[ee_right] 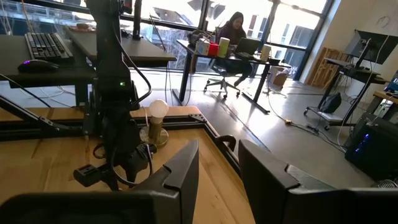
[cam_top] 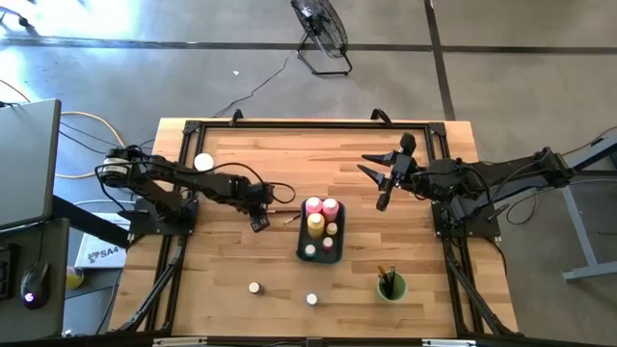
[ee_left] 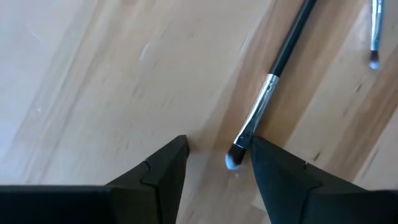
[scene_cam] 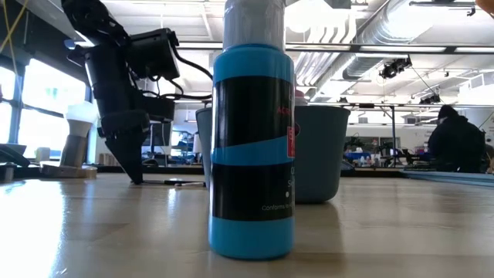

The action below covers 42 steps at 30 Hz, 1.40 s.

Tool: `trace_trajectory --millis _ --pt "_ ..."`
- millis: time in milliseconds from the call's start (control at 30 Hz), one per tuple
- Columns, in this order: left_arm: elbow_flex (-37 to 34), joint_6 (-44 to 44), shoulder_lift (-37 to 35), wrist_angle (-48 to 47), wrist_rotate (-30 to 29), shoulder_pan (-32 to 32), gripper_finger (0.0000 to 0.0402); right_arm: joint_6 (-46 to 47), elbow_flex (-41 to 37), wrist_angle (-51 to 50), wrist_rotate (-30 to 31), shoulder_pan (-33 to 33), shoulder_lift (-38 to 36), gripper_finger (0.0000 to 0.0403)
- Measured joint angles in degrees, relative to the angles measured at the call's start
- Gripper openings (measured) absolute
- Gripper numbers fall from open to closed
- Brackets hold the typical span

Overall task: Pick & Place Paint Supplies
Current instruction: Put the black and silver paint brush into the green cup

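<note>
Left gripper (ee_left: 217, 155), jaws open and straddling the paintbrush (ee_left: 268, 93) lying at nine o'clock of the tray (cam_top: 301, 247), should centre on the ferrule before closing; right gripper (cam_top: 384, 181) waits aloft, part-open and empty.

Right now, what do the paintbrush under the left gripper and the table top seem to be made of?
Paintbrush: glossy black handle, likely painted wood or plastic; a bright silver band, probably metal; pale soft bristle tip. Table top: wood, going by the plank seams and grain, with a light satin sheen. The open left gripper straddles the brush tip.
</note>
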Motion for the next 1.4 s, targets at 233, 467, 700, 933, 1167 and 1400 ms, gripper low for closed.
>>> trace_trajectory --millis 233,467,700,933,1167,1400 --pt "0.0 0.0 0.0 -0.1 -0.1 0.1 0.0175 0.0 0.0 0.0 0.0 0.0 0.0 0.0107" --pt "-0.1 0.0 0.0 -0.4 0.8 0.2 0.0126 0.0 0.0 0.0 0.0 0.0 0.0 0.0107" --pt "-0.2 0.0 0.0 0.0 1.2 0.2 0.0047 0.0 0.0 0.0 0.0 0.0 0.0 0.0107" --pt "-0.2 1.3 0.0 0.3 4.3 0.3 0.0004 0.0 0.0 0.0 0.0 0.0 0.0 0.0107" --pt "-0.2 1.5 0.0 0.8 5.0 0.3 0.0001 0.0 0.0 0.0 0.0 0.0 0.0 0.0107" --pt "0.7 0.8 -0.4 0.2 5.9 0.3 0.0001 -0.5 0.0 0.0 0.0 0.0 0.0 0.0107"
